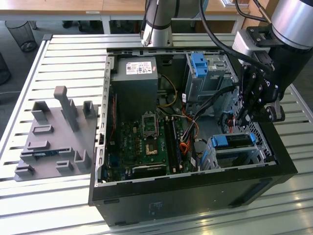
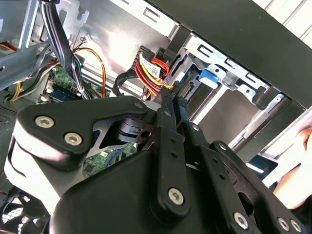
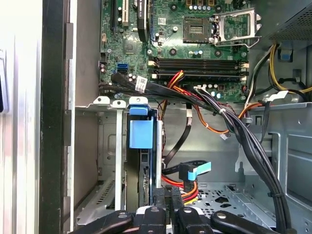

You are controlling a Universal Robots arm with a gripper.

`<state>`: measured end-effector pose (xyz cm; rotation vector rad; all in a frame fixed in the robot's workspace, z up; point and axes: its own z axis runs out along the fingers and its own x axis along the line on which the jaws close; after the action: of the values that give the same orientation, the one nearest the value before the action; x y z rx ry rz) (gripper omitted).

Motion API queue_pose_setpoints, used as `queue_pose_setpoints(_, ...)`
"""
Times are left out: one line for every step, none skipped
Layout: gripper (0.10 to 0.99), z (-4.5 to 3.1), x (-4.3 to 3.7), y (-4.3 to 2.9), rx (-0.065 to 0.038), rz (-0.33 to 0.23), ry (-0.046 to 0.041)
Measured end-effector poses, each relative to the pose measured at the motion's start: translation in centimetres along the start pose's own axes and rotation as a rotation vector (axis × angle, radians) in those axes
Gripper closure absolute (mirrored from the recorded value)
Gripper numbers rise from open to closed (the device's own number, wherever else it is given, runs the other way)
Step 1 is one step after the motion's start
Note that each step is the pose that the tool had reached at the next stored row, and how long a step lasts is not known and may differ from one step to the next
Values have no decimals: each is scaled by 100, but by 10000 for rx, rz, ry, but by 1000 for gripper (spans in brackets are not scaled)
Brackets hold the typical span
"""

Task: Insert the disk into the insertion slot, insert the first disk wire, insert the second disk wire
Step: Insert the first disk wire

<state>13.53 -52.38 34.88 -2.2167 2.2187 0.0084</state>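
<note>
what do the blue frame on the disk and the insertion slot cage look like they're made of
The blue frame of the disk: probably moulded plastic, going by its even bright colour and soft matte sheen. The insertion slot: likely thin sheet metal, bare silver-grey, with folded edges and punched holes.

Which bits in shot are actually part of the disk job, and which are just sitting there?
In the job: disk in its blue carrier; insertion slot; gripper; red-yellow wire bundle and blue-plug cable, likely the disk wires.
Lying about: grey fixture plate; taller cage with blue bracket; power supply; motherboard; mesh bin.
</note>
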Motion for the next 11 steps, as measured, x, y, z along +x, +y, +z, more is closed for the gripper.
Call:
queue_pose_setpoints(922, 0, 0, 0, 1, -4, 0)
queue_pose_setpoints(922, 0, 0, 0, 1, -5, 2)
queue_pose_setpoints(922, 0, 0, 0, 2, -5, 2)
queue_pose_setpoints(922, 0, 1, 0, 1, -5, 1)
queue_pose_setpoints(922, 1, 7, 0, 2, -5, 1)
queue_pose_setpoints(922, 2, 18, 0, 2, -5, 1)
queue_pose_setpoints(922, 2, 29, 0, 2, -5, 1)
queue_pose_setpoints(922, 3, 42, 0, 2, -8, 1)
queue_pose_setpoints(922, 5, 51, 0, 4, -13, 0)
queue_pose_setpoints(922, 7, 52, 0, 6, -27, -1)
queue_pose_setpoints(922, 10, 52, 0, 16, -71, 0)
